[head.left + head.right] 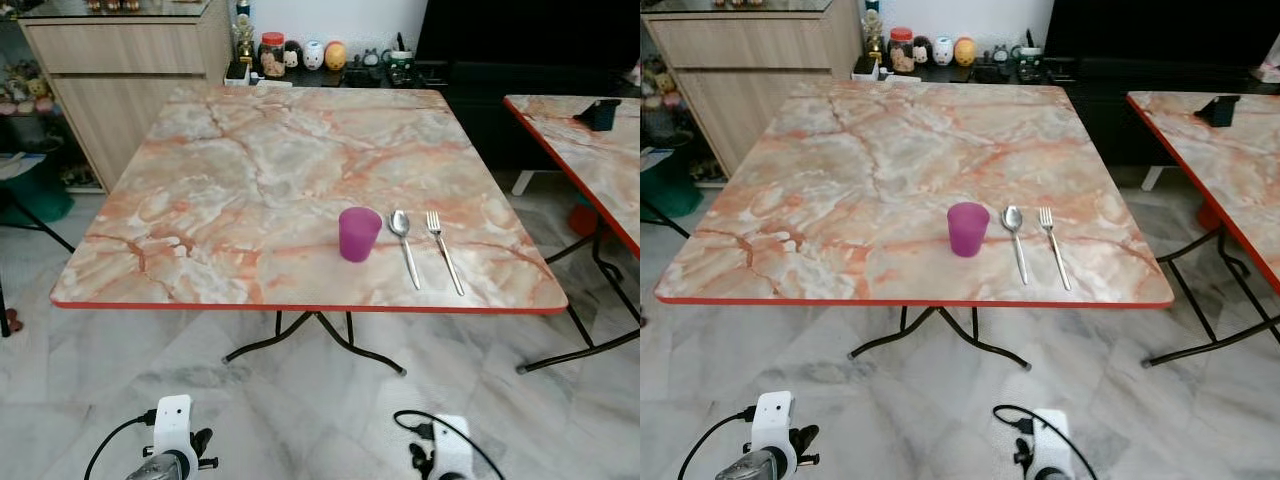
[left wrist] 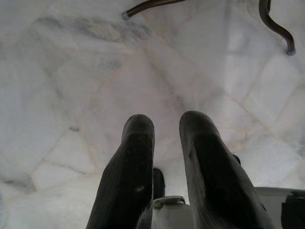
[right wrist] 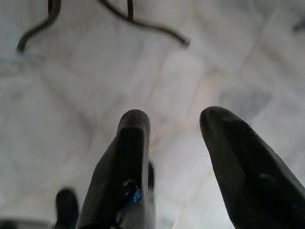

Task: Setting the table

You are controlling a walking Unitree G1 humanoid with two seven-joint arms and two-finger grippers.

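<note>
From the left eye view, a marble-patterned table (image 1: 250, 190) with a red edge stood ahead of the robot. Near its front edge, toward five o'clock from the table's middle, sat a purple cup (image 1: 359, 234). Just beside it at three o'clock lay a spoon (image 1: 404, 243), and beside that again a fork (image 1: 444, 249), both handles pointing at six o'clock. The three were close together but apart. A wooden cabinet (image 1: 120, 70) stood at eleven o'clock, small jars and figurines (image 1: 300, 53) lined a dark shelf at twelve, and a second table (image 1: 590, 160) showed at three o'clock. Both arms hung low over the floor.

The right eye view gave the same layout.

In the left wrist view the left claw (image 2: 164, 129) pointed down at the pale marble floor (image 2: 71, 71), its two black fingers narrowly parted and holding nothing.

In the right wrist view the right claw (image 3: 174, 121) also hung over the floor, fingers set wider apart and empty, with the table's dark legs (image 3: 143, 24) beyond.

Judging by this, one place was partly laid and the robot stood between placements. The next move likely called for fetching another item, perhaps a plate, or stepping closer and raising an arm to tidy the setting.
</note>
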